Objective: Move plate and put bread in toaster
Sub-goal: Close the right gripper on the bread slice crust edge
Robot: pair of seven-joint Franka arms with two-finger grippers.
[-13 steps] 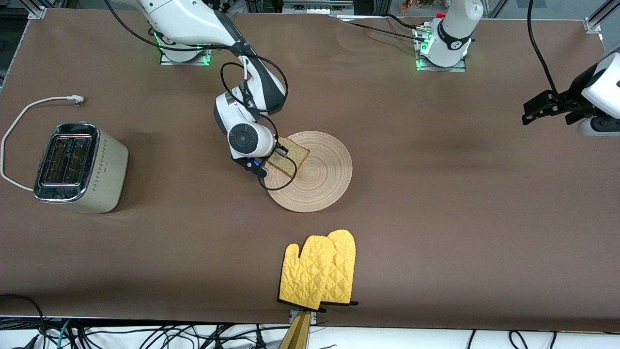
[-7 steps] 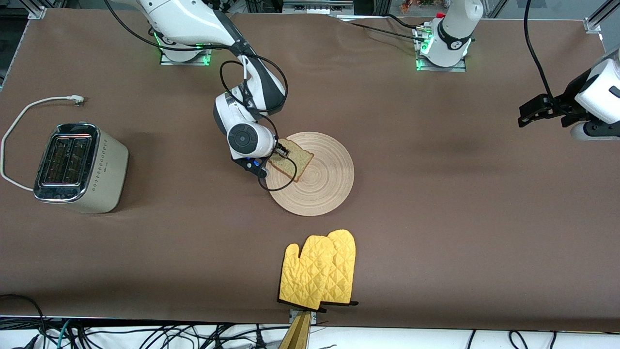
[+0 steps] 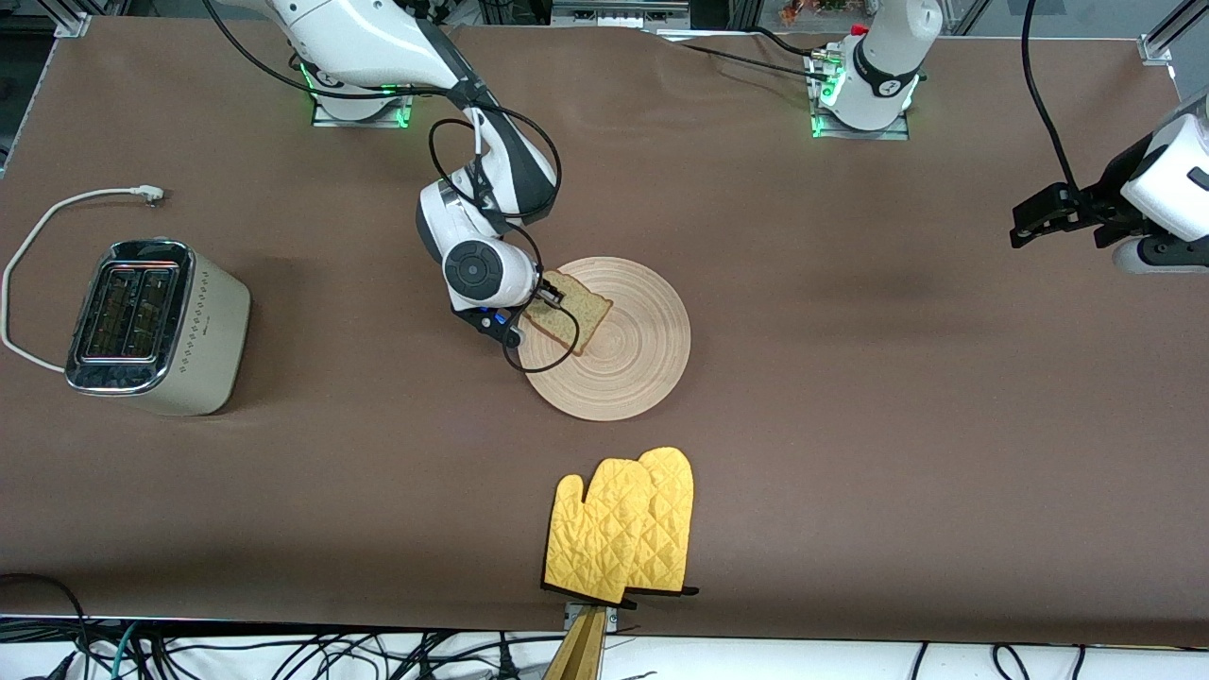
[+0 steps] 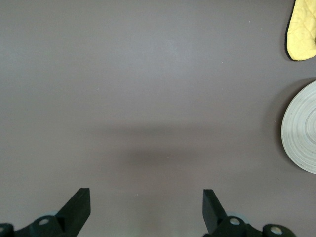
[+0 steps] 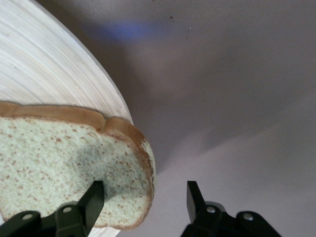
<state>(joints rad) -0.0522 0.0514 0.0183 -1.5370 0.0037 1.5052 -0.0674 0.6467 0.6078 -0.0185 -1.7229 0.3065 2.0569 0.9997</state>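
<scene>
Plainly, the right gripper (image 3: 548, 297) is down at the plate (image 3: 623, 349), at its rim toward the right arm's end of the table. From the front, the arm's white wrist covers most of the claw. The right wrist view shows its jaws well apart and clamped on nothing. One finger (image 5: 86, 200) lies over the face of the bread (image 5: 59, 148), and the other stands clear of the crust, above bare table (image 3: 850, 425). Whether the first finger actually presses on the slice cannot be told.

The bread lies flat on the plate with one crust edge hanging over the rim. In the right wrist view both the slice and the plate run out of the picture.

The toaster (image 3: 156, 326) stands well apart from the plate, at the right arm's end of the table. Its white cord (image 3: 38, 227) trails away and ends in a plug lying on the table. Its two slots look dark, and what is inside is hard to make out.

The left gripper (image 3: 1025, 222) waits in the air over the left arm's end of the table, with much of its arm cut off at the frame. Its jaws are spread wide around nothing (image 4: 146, 195). Its wrist view catches only slivers of the plate and of the yellow oven mitts (image 3: 623, 524). The mitts lie nearer to the front camera than the plate.
</scene>
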